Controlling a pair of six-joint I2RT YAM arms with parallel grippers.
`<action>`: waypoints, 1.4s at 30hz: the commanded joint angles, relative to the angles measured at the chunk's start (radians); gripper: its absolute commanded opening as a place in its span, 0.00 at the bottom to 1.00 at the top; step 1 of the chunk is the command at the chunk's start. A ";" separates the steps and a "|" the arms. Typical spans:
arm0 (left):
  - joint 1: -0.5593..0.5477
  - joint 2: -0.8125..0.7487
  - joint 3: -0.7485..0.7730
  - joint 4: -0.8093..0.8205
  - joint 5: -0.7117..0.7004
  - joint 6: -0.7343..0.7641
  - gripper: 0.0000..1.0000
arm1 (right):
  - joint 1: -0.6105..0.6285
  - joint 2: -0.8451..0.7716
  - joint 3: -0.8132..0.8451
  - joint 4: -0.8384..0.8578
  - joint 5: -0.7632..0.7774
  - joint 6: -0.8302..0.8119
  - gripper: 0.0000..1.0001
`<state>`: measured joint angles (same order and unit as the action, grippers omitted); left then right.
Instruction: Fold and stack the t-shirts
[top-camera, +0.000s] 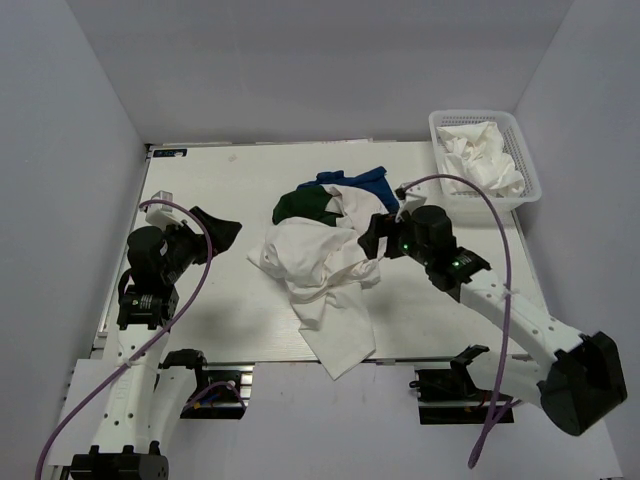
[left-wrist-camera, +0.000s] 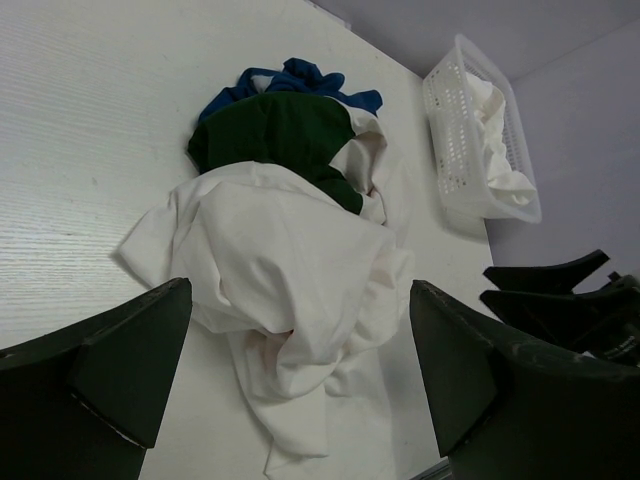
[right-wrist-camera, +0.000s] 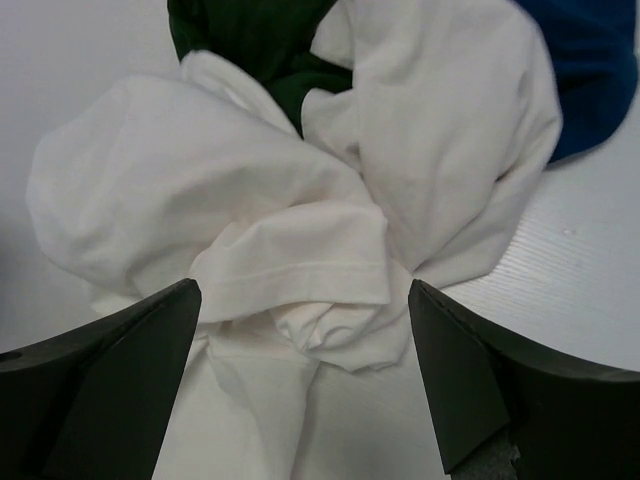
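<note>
I see one unfolded heap at the middle of the white table (top-camera: 200, 190). The plain white cloth t-shirts (top-camera: 310, 262) form its near part, crumpled and overlapping; one trails toward the near edge. The dark green cloth t-shirt (top-camera: 300, 206) lies at the heap's far left, partly under white cloth. The royal blue cloth t-shirt (top-camera: 362, 183) lies at the far right, touching the green one. More crumpled white cloth (top-camera: 485, 160) fills the white plastic mesh basket (top-camera: 470, 114) at far right.

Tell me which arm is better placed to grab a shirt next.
Right. The right gripper, open, hangs directly over the white t-shirt; the left gripper, also open, is off to the side over bare table.
</note>
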<state>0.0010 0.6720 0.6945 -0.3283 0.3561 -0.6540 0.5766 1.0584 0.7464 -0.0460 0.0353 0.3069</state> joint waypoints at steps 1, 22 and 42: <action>0.005 -0.012 -0.009 0.006 -0.002 0.008 0.99 | 0.026 0.118 0.041 0.066 -0.120 -0.026 0.90; 0.005 0.038 0.003 -0.040 -0.051 -0.010 0.99 | 0.209 0.315 0.398 0.077 0.264 -0.058 0.00; 0.005 0.100 0.053 -0.086 -0.078 -0.010 0.99 | -0.119 0.563 1.443 -0.037 0.567 -0.301 0.00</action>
<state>0.0010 0.7780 0.7086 -0.3969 0.3107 -0.6704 0.5098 1.5944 2.0323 -0.1497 0.5014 0.0719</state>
